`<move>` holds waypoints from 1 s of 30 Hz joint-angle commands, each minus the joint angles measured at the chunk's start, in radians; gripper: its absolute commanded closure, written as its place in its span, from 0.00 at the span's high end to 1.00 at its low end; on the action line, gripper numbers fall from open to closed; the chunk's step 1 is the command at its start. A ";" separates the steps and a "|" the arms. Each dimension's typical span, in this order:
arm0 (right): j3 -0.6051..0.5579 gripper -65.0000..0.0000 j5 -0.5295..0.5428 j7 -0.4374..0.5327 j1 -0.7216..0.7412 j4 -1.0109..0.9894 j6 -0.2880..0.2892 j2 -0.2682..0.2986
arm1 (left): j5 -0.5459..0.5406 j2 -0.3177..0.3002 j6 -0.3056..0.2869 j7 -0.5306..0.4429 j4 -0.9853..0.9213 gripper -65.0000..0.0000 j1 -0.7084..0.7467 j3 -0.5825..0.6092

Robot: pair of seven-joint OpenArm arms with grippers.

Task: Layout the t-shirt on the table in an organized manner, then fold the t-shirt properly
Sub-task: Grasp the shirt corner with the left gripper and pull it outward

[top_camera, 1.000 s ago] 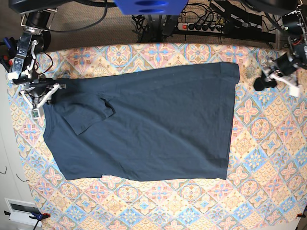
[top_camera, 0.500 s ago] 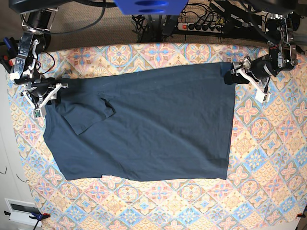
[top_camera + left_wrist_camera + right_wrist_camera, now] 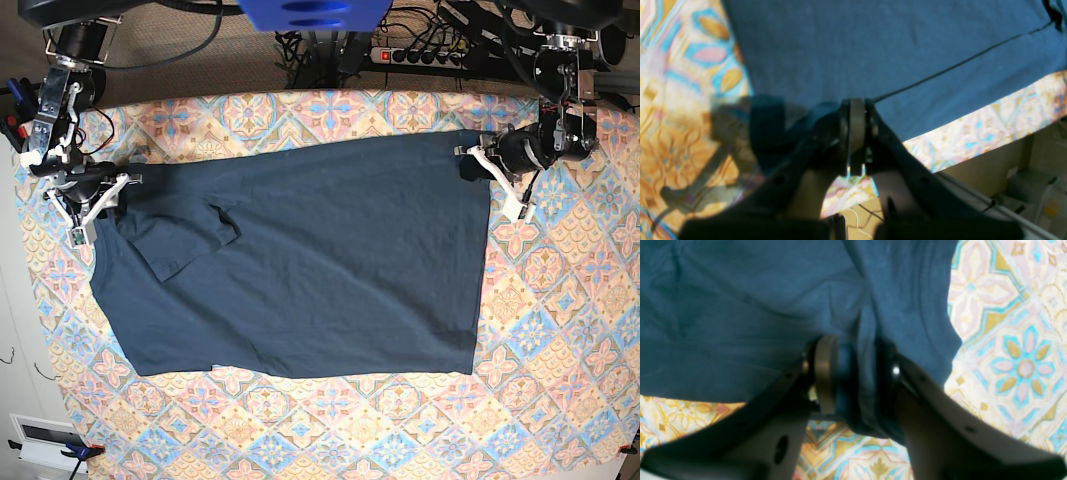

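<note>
The dark navy t-shirt (image 3: pixel 320 260) lies spread flat on the patterned table (image 3: pixel 560 330), with one sleeve (image 3: pixel 190 240) folded onto its body. In the base view my left gripper (image 3: pixel 470 158) sits on the shirt's far right hem corner. The left wrist view shows that left gripper (image 3: pixel 857 113) shut, its pads pinching the t-shirt (image 3: pixel 873 43) at the hem. My right gripper (image 3: pixel 100 205) is at the shirt's far left shoulder edge. In the right wrist view the right gripper (image 3: pixel 857 373) has its pads apart, and a loose ridge of the t-shirt (image 3: pixel 740 290) stands between them.
A power strip and cables (image 3: pixel 420 52) run behind the table's far edge, and a blue mount (image 3: pixel 310 12) hangs at the top centre. A white box (image 3: pixel 45 440) sits off the table's front left corner. Bare patterned cloth surrounds the shirt to the right and front.
My left arm came in from the table's right edge to the shirt's far right hem corner and shut there, drawing the corner slightly inward. The right arm stayed at the shoulder.
</note>
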 commanded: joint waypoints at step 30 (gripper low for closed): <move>0.009 0.28 0.012 0.022 0.013 0.018 0.003 0.019 | 0.189 -0.068 -0.004 -0.009 -0.050 0.73 -0.100 0.142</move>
